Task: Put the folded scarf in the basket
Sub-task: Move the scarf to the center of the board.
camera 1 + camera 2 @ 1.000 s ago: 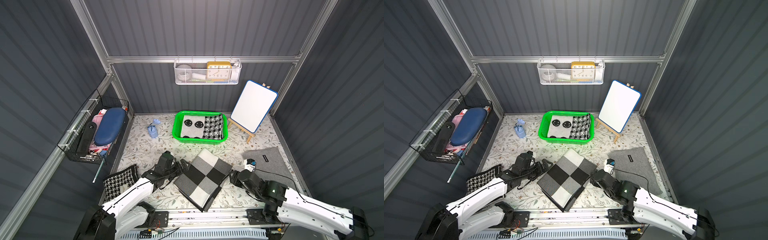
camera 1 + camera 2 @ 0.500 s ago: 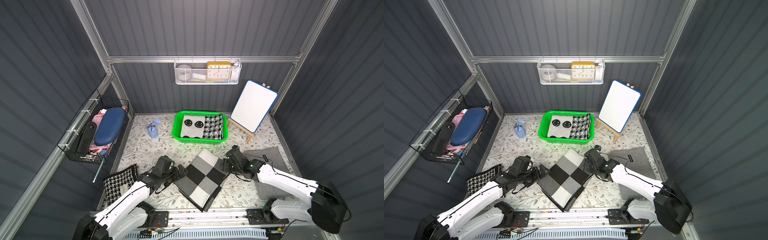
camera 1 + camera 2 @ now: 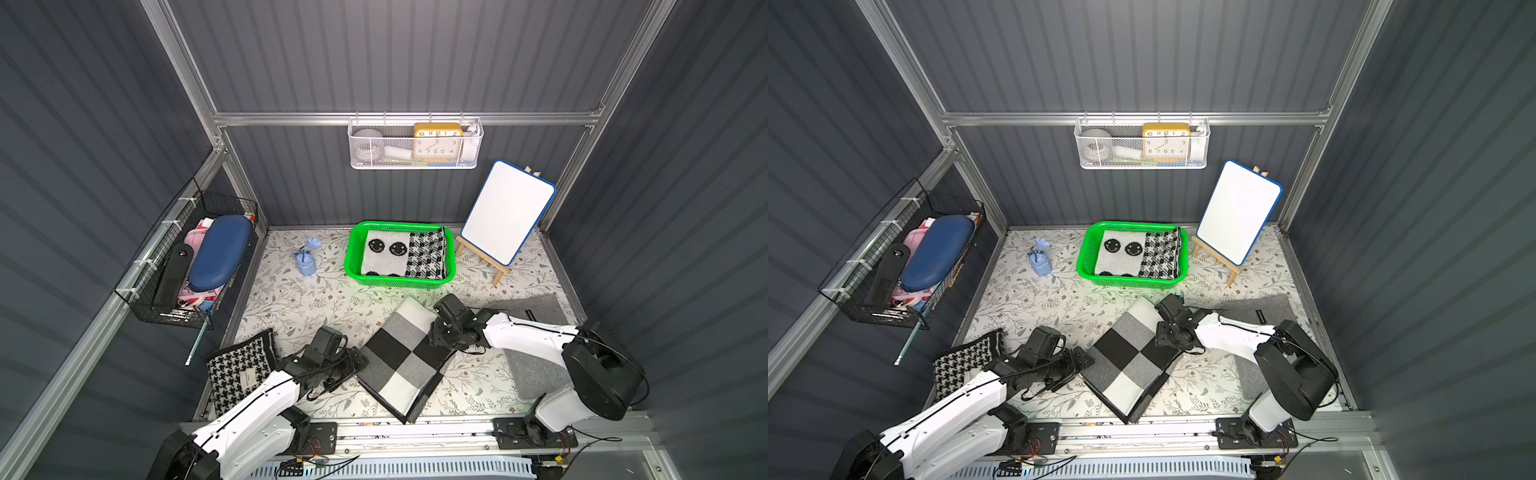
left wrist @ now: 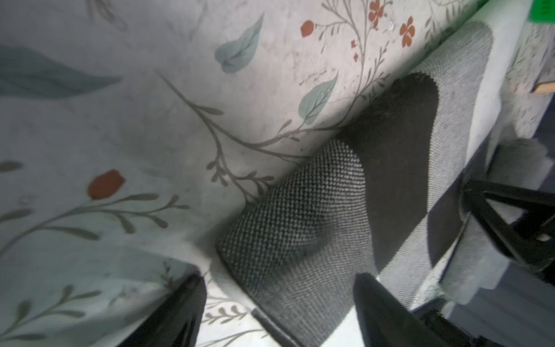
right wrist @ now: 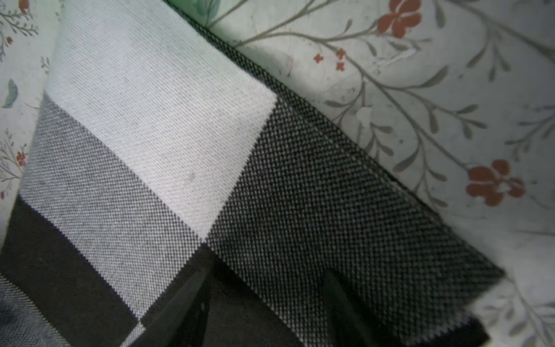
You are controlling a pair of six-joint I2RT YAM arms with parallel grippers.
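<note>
The folded scarf [image 3: 405, 357] [image 3: 1133, 357], checked in black, grey and white, lies flat on the flowered table in front of the basket. The green basket [image 3: 351, 259] [image 3: 1084, 257] stands at the back and holds a smiley-face cloth and a houndstooth cloth. My left gripper [image 3: 360, 366] [image 4: 279, 312] is open, low at the scarf's left corner, and that corner [image 4: 288, 240] lies between its fingers. My right gripper [image 3: 436, 337] [image 5: 267, 309] is open over the scarf's right edge, with both fingers down on the fabric [image 5: 168, 129].
A houndstooth cloth [image 3: 241, 370] lies at the front left, a grey felt mat [image 3: 536, 370] at the front right. A whiteboard on an easel [image 3: 507, 218] stands beside the basket, a small blue object [image 3: 305, 259] to its left. A black wire basket [image 3: 187, 266] and a white mesh basket [image 3: 415, 143] hang on the walls.
My right arm swung in from the right and came down on the scarf's right edge. My left gripper slid slightly forward to the left corner, and its jaws narrowed.
</note>
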